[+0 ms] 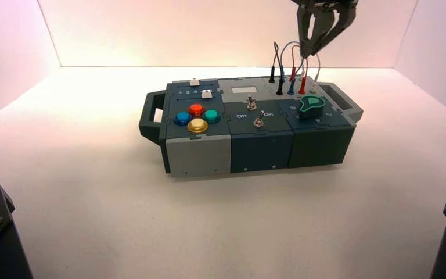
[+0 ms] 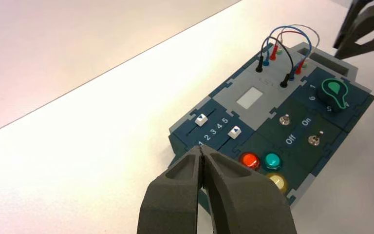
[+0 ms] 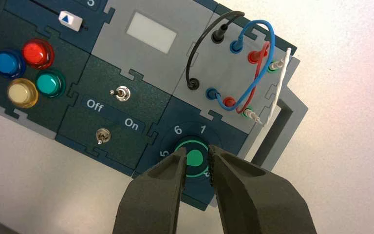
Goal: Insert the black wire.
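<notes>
Black wire (image 3: pixel 189 57), one: both plugs seated in the grey panel (image 3: pixel 148 61), left of and below the right jaws; plugs upright, loop arched above, long axis running between the box's front and back sides.
Right gripper (image 3: pixel 197 152), one: above the green-marked knob (image 3: pixel 194 158), jaws parted, nothing between them.
Left gripper (image 2: pixel 201 148), one: idle, jaws closed and empty, near the slider-and-button end.
Blue wire (image 3: pixel 272 41): between black wire and right jaws.
</notes>
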